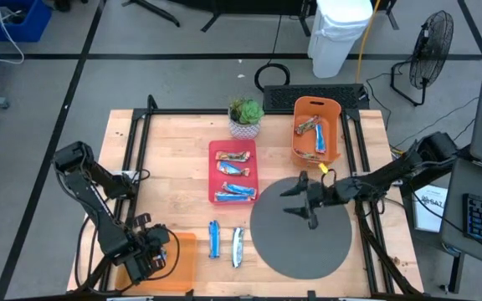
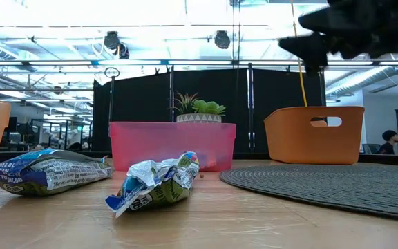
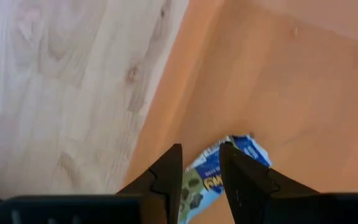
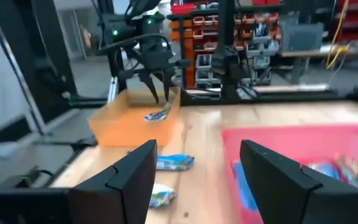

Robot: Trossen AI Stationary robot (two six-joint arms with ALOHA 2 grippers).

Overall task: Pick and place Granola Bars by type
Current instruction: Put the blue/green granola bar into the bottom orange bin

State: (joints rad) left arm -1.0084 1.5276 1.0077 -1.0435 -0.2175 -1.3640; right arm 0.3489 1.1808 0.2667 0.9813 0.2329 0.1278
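Left gripper (image 3: 201, 180): low in the lower left of the high view, over the flat orange tray (image 1: 184, 251) at the worktop's front edge; its two dark fingers are parted above a blue-and-white crinkled foil granola bar (image 3: 229, 163), seen in the left wrist view against the tray's orange floor

Right gripper (image 1: 310, 201): raised above the round dark grey mat (image 1: 301, 236), right of centre in the high view; fingers spread apart, nothing between them

Bars on the bare wooden worktop (image 1: 166, 159): two slim blue-and-white wrapped bars (image 1: 214, 239) and (image 1: 237, 246) lie side by side just beside the orange tray, lower centre of the high view

Bars already in containers: several in the red rectangular tray (image 1: 213, 171) at centre; a few in the deep orange bin (image 1: 298, 138) at upper right

Bystander object: a small potted green plant (image 1: 245, 115) behind the red tray

Handling, as a judgement: the bars look light and thin, with slick, crumpled wrappers that yield under pressure; a pinch across the narrow middle seems safest, since the loose crimped ends could slip or tear

Risk: a wrapper may cling to a finger on release, so the gripper should part low over the tray
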